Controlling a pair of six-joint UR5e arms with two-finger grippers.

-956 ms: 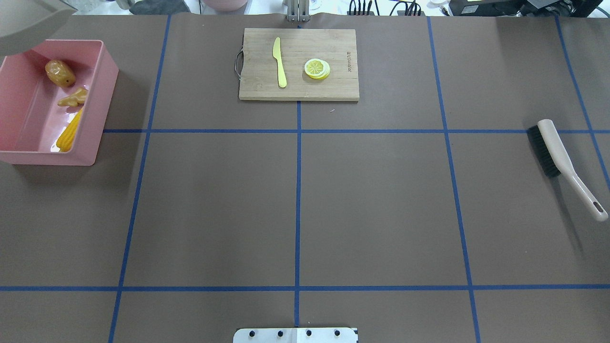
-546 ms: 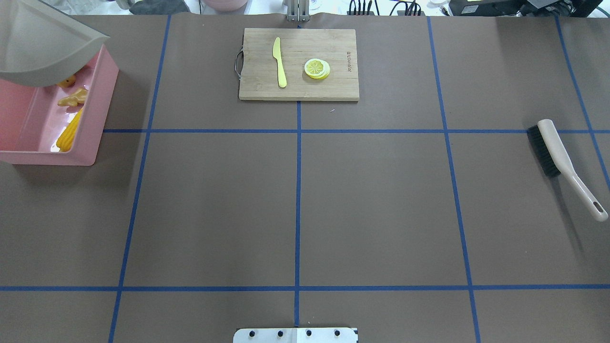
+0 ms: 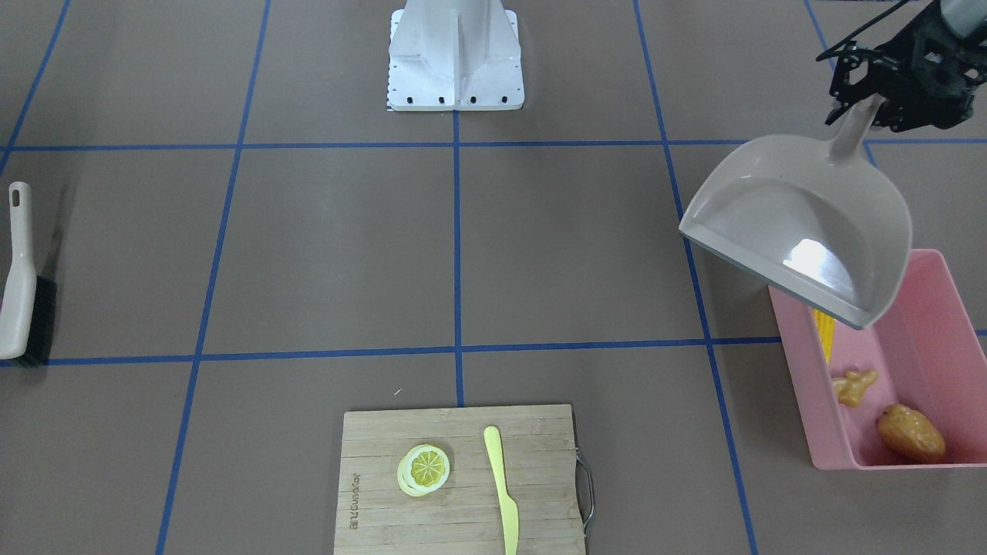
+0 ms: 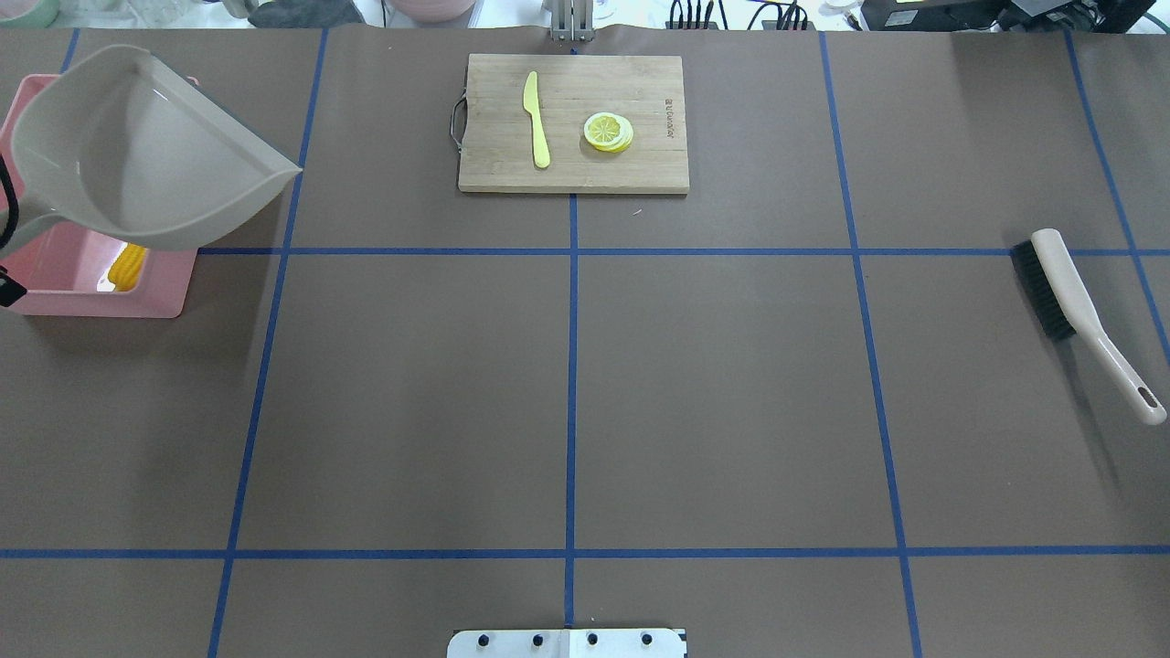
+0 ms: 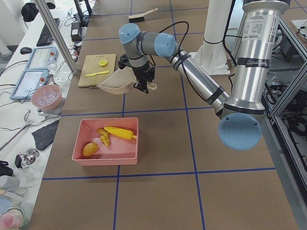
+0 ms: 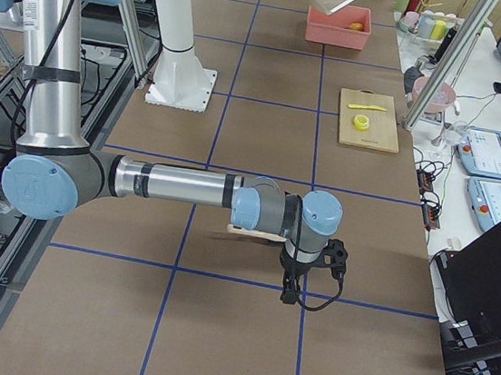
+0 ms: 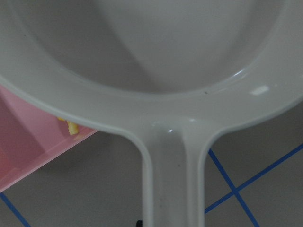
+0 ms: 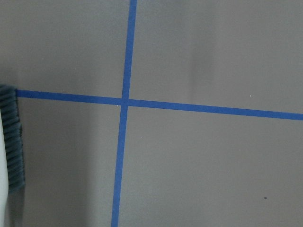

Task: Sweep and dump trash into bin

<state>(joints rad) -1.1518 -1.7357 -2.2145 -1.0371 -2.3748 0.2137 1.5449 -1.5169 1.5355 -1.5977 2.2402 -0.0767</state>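
Observation:
The pink bin (image 3: 951, 308) stands at the table's left end. In it lie the yellow corn cob (image 3: 823, 331), the tan ginger root (image 3: 854, 387) and the brown potato (image 3: 910, 433). My left gripper (image 3: 870, 102) is shut on the handle of the beige dustpan (image 3: 802, 231). It holds the empty pan in the air, over the bin's near end. In the overhead view the pan (image 4: 146, 155) hides most of the bin (image 4: 101, 306), and only the corn (image 4: 128, 265) shows. My right gripper (image 6: 297, 289) shows only in the exterior right view, and it is open.
A beige hand brush (image 4: 1079, 311) with black bristles lies at the table's right side, under the right arm. A wooden cutting board (image 4: 573, 174) at the far middle carries a yellow knife (image 4: 537, 119) and a lemon slice (image 4: 608, 131). Blue tape lines grid the brown table.
The dustpan has swung from the far left corner rightward and nearer, turning its hollow side up. It now covers the potato and ginger in the overhead view. The brush has not moved.

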